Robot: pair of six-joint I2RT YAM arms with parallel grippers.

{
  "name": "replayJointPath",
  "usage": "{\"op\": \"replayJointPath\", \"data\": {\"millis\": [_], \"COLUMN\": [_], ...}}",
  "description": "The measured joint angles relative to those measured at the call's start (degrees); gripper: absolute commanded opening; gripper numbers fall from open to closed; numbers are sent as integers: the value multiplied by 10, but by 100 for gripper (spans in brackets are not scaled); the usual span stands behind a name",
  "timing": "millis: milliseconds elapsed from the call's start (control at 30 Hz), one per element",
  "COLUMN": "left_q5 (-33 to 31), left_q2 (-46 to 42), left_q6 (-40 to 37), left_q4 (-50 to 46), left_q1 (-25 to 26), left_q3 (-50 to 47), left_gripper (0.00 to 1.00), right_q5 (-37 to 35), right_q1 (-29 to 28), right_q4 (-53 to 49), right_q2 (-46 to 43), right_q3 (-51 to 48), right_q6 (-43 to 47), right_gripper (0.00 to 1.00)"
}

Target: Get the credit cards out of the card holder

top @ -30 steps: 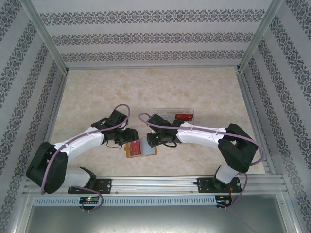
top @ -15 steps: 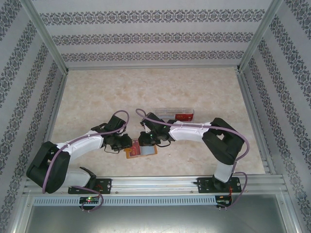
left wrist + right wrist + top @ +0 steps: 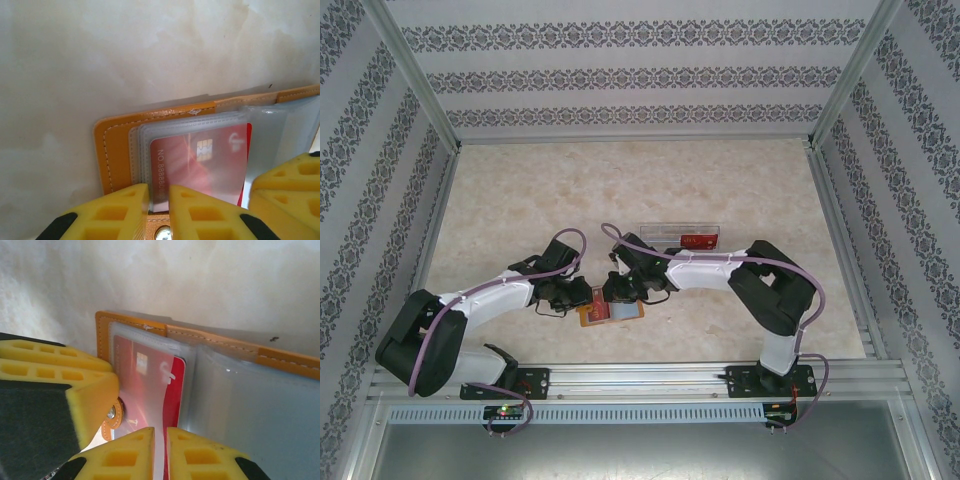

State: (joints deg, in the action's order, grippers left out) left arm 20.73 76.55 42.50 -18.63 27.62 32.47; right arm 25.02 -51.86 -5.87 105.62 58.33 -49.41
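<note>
As left gripper (image 3: 159, 192) has clamped onto card holder (image 3: 117, 150), right gripper (image 3: 160, 436) pinching red card (image 3: 145, 375) edge

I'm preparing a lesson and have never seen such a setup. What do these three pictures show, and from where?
Two robot arms, the left arm and right arm, are bolted at the near edge of a table. The wide picture comes from a camera above and behind them. The close-ups come from cameras on their wrists, so the yellow blocks are gripper fingers. On the table lie an open orange card holder, a red chip card in its see-through pocket, and farther back a clear tray. The left gripper appears closed on the holder's edge, and the right gripper is at the red card's edge; whether either pinches the card is unclear.
</note>
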Motion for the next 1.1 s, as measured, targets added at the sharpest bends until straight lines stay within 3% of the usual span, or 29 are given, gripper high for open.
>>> {"op": "replayJointPath", "data": {"millis": [633, 1100], "left_q5": [2, 2], "left_q2": [2, 6], "left_q6": [6, 6], "left_q4": [4, 6], "left_q1": [0, 0], "left_q3": [0, 0], "left_gripper": [19, 19], "right_q5": [26, 55], "right_q1": [19, 23], "right_q4": [5, 19], "right_q2": [7, 18], "right_q3": [-12, -12], "right_q6": [-3, -4], "right_gripper": [18, 10]}}
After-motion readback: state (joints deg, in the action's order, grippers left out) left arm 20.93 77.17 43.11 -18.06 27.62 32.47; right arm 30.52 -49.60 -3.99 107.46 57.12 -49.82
